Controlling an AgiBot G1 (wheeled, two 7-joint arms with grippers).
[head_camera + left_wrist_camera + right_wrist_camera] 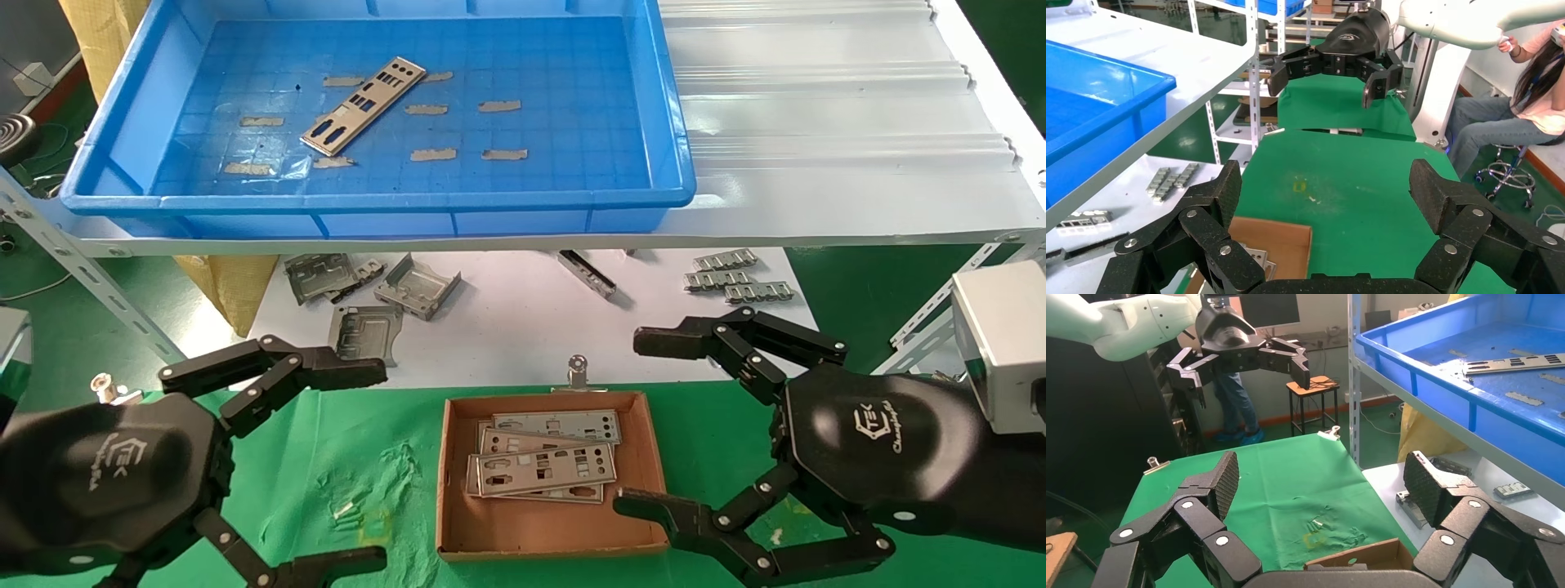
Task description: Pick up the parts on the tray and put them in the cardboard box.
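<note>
One part lies flat on the grid floor of the tray, left of the floor's middle. It is a thin silver strip, a long rectangle punched with small square and round cutouts. In the head view its long axis runs from about 8 o'clock to 2 o'clock, the lower end nearer the robot. Grey tape patches dot the blue floor around it; one touches its near end at 6 o'clock and others sit at 3 o'clock. The right wrist view shows the same strip lying flat beyond the tray's near wall.

The tray rests on a white shelf, which stretches away at 3 o'clock from it. From the part, at 5 o'clock and well apart, on the green cloth, stands the cardboard box. Stacked plates of the same kind lie overlapped in it, long axes running nearly 9 to 3 o'clock. A binder clip grips the cloth's edge beyond the box's far wall.

Between shelf and box, on a white sheet, lie bent grey brackets at 11 o'clock from the box and small ridged connector strips at 1 o'clock.

The left gripper hangs at 9 o'clock from the box, fingers spread wide, holding nothing. The right gripper hangs at 3 o'clock, just over the box's right wall, fingers likewise wide apart and bare.
</note>
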